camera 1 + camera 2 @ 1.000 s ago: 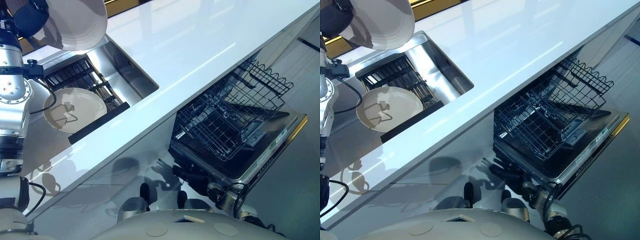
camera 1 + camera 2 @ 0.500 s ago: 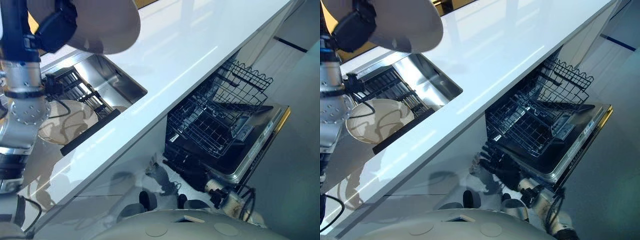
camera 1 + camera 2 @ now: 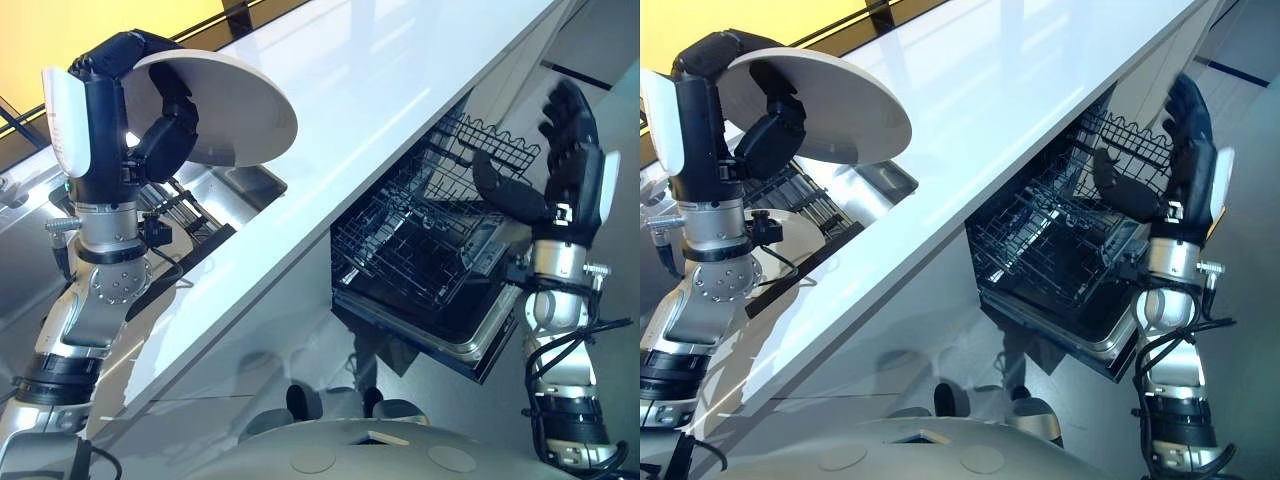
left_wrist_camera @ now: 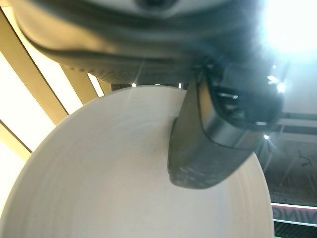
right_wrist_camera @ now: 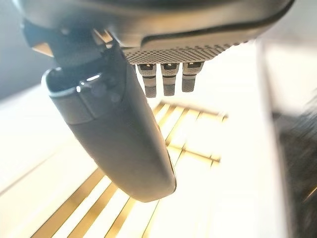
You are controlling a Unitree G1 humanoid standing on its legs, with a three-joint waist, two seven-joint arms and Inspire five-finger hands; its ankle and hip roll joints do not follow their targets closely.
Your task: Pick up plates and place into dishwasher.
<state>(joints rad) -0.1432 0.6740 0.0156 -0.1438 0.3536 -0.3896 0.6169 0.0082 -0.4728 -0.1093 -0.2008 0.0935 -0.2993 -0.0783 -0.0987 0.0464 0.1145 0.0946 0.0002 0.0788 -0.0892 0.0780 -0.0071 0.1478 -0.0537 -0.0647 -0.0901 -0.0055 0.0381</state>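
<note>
One plate (image 3: 215, 110) is up in the air on the far left, pinched at its rim by the left hand (image 3: 135, 120), fingers curled over one face and the thumb pressed flat on the other, as the left wrist view shows. A second ago it sat higher and further left over the sink; now it has swung out above the white bench (image 3: 370, 90), so the carry toward the dishwasher is under way. Below it, the steel sink (image 3: 235, 185) and its dark drying rack (image 3: 185, 215) peek out, and a second plate (image 3: 780, 225) waits there, mostly hidden behind the arm. Moving right, the bench edge runs diagonally across, and that lip looks like the obstacle: the plate has to clear it and drop down. Under the bench the dishwasher's wire rack (image 3: 420, 235) is pulled out over the open door (image 3: 480, 335), empty and ready. Far right, the right hand (image 3: 560, 165) has just risen into view beside the rack, fingers spread and holding nothing, perhaps ready to take the plate.
</note>
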